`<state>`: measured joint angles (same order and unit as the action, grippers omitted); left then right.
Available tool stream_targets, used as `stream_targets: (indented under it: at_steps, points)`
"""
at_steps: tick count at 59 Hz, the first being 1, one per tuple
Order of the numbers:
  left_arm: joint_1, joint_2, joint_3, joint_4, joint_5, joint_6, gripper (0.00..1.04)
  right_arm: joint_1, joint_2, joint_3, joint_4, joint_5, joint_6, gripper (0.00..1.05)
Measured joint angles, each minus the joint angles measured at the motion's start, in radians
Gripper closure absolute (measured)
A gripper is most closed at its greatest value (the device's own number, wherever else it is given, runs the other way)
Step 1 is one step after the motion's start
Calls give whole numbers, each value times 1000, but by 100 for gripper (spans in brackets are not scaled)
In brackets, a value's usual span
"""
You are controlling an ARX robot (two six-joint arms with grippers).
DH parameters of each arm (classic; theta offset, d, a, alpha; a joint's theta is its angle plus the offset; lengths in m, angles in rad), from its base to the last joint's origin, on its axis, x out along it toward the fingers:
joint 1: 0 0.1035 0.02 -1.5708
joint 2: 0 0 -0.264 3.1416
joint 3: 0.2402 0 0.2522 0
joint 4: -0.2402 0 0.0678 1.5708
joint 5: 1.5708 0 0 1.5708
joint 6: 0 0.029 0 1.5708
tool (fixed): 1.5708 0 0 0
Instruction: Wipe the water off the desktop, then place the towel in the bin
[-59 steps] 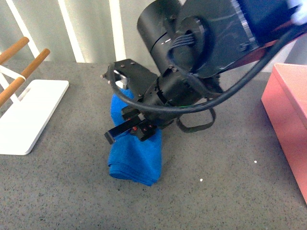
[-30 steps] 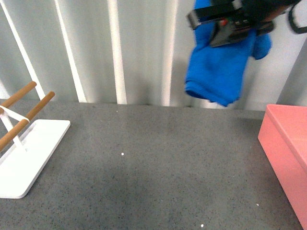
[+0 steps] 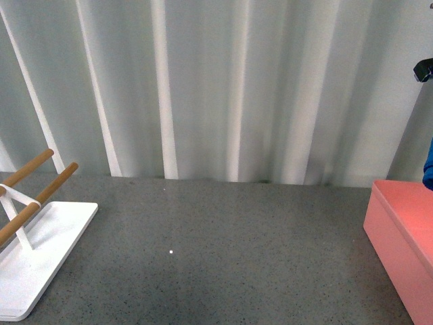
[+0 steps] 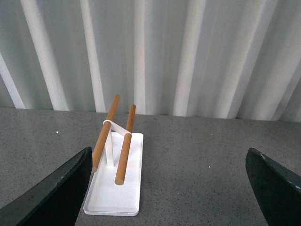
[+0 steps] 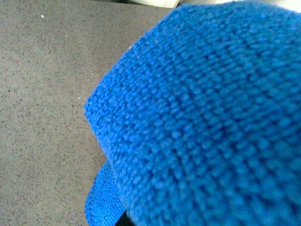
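The blue towel fills the right wrist view, hanging high above the dark grey desktop. My right gripper is shut on the towel; its fingers are hidden by the cloth. In the front view only a sliver of the towel and a dark bit of the right arm show at the right edge, above the salmon-pink bin. My left gripper is open and empty above the desktop, its dark fingers spread wide at both sides of the left wrist view.
A white rack with wooden rods stands at the left of the desktop; it also shows in the left wrist view. A corrugated pale wall runs behind the desk.
My right gripper has lifted the towel off the desktop and carried it up and to the right, nearly out of the front view, to above the bin.
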<state>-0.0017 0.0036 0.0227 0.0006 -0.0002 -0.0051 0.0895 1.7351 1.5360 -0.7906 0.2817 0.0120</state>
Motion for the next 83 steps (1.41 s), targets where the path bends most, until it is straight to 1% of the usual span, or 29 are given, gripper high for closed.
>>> stream_targets:
  at_steps: [6, 13, 18, 26, 39, 55, 72, 83]
  points:
    - [0, 0, 0, 0, 0, 0, 7, -6, -8, -18, -3, 15, -5, 99]
    - [0, 0, 0, 0, 0, 0, 7, -18, -25, -71, 0, 60, -18, 99]
    - [0, 0, 0, 0, 0, 0, 7, -31, -36, -117, 16, 95, -30, 99]
    - [0, 0, 0, 0, 0, 0, 7, -54, -53, -196, 53, 117, -46, 99]
    - [0, 0, 0, 0, 0, 0, 7, -93, -70, -284, 111, 110, -76, 99]
    - [0, 0, 0, 0, 0, 0, 7, -145, -79, -313, 135, 116, -92, 99]
    - [0, 0, 0, 0, 0, 0, 7, -206, -88, -325, 156, 79, -113, 99]
    - [0, 0, 0, 0, 0, 0, 7, -221, -88, -325, 154, 79, -112, 71]
